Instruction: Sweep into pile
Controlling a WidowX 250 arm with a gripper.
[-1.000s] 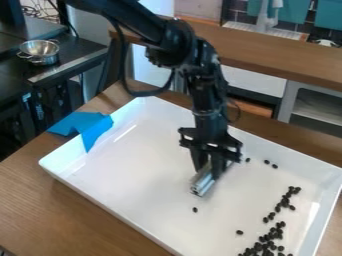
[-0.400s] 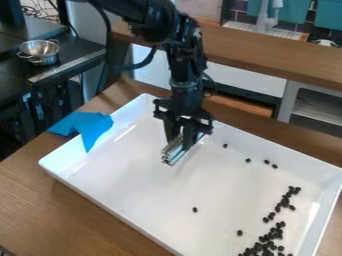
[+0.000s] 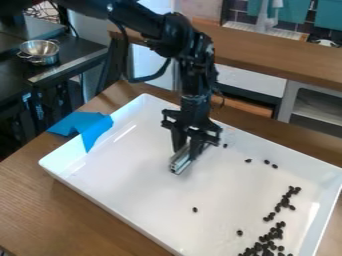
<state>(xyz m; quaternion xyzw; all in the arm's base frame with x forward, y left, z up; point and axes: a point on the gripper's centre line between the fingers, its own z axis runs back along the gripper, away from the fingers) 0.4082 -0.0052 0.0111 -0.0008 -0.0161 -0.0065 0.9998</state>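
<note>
Camera view: gripper closed on metal bar over white tray; dark beans clustered near one corner.

From here I see 1 blk arm, bent mid-way, gripper hanging approx. vert., 2 fingers clamped.

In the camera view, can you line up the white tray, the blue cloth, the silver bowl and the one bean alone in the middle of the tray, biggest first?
1. White tray
2. Blue cloth
3. Silver bowl
4. Lone bean
</note>
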